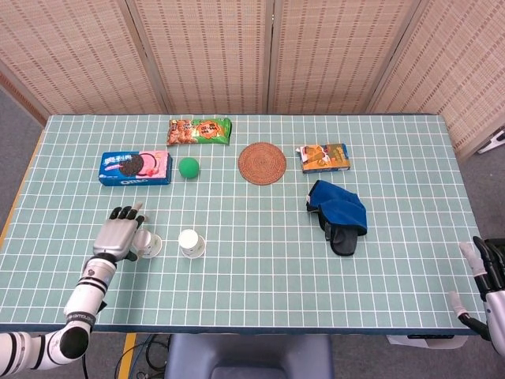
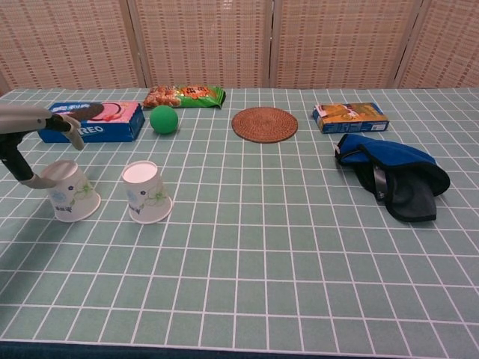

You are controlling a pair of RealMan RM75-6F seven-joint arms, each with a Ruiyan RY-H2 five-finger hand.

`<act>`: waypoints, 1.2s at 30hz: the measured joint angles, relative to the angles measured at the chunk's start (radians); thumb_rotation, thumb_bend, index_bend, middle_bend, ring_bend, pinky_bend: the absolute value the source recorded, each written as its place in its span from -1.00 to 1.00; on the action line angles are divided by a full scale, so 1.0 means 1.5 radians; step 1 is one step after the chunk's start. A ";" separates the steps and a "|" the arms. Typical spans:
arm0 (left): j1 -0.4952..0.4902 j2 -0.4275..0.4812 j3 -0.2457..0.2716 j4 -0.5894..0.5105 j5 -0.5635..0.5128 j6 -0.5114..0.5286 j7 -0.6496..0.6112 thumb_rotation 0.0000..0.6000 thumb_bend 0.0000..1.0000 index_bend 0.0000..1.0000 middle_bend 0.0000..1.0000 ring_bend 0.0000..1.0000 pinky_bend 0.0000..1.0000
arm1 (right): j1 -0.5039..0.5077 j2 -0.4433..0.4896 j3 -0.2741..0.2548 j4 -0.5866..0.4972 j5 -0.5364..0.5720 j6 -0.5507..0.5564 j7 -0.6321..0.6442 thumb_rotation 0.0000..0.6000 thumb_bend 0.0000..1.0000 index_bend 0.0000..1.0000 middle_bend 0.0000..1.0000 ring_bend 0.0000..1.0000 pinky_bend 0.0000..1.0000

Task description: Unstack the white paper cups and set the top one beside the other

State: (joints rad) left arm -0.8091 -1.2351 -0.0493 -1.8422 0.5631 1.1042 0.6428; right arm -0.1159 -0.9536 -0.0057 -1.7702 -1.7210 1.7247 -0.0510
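Staged lab tabletop, green grid cloth [image 1: 260, 229], woven screen panels [image 1: 205, 55] behind, assorted test props

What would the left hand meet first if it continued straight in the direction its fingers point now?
Probably the Oreo box. In the head view the left hand, beside the left paper cup, points away from the robot toward it, with bare table between. Depth is uncertain.

Table [image 1: 237, 268] covered in a green, white-gridded cloth. Woven round mat [image 1: 262, 163] taken as landmark. Left of it: green ball [image 1: 188, 166], Oreo box [image 1: 135, 167], snack bag [image 1: 200, 131]. Right: cracker box [image 1: 324, 157]. Right-front: blue glove [image 1: 338, 212]. Left-front: two white paper cups [image 1: 191, 242] [image 1: 147, 244], upside down, near each other.
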 measured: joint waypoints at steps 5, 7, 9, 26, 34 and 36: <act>0.000 0.009 -0.002 -0.040 0.000 0.030 0.020 1.00 -0.41 -0.61 -1.00 -1.00 -1.00 | -0.002 0.000 -0.001 0.002 -0.004 0.004 0.001 1.00 -0.32 -0.99 -1.00 -1.00 -1.00; 0.002 0.016 -0.001 -0.064 0.004 0.050 0.029 1.00 -0.41 -0.61 -1.00 -1.00 -1.00 | -0.002 -0.001 -0.001 0.003 -0.006 0.004 0.001 1.00 -0.32 -0.99 -1.00 -1.00 -1.00; 0.007 0.025 0.000 -0.093 0.010 0.078 0.039 1.00 -0.41 -0.61 -1.00 -1.00 -1.00 | -0.001 -0.001 -0.002 0.003 -0.008 0.004 0.001 1.00 -0.32 -0.99 -1.00 -1.00 -1.00; 0.214 0.097 0.141 -0.267 0.348 0.388 0.048 1.00 -0.41 -0.86 -1.00 -1.00 -1.00 | -0.003 -0.023 -0.016 0.000 -0.044 -0.005 -0.059 1.00 -0.32 -0.99 -1.00 -1.00 -1.00; 0.371 0.103 0.225 -0.193 0.562 0.476 -0.025 1.00 -0.41 -0.97 -1.00 -1.00 -1.00 | -0.002 -0.040 -0.019 -0.003 -0.053 -0.015 -0.099 1.00 -0.32 -0.99 -1.00 -1.00 -1.00; 0.402 0.101 0.231 -0.154 0.586 0.490 -0.054 1.00 -0.41 -0.98 -1.00 -1.00 -1.00 | -0.001 -0.044 -0.019 -0.003 -0.052 -0.018 -0.106 1.00 -0.32 -0.99 -1.00 -1.00 -1.00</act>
State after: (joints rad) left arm -0.2055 -1.0839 0.2979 -2.0732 1.4418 1.8394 0.5622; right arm -0.1174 -1.0191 -0.0335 -1.7753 -1.7996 1.6972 -0.2101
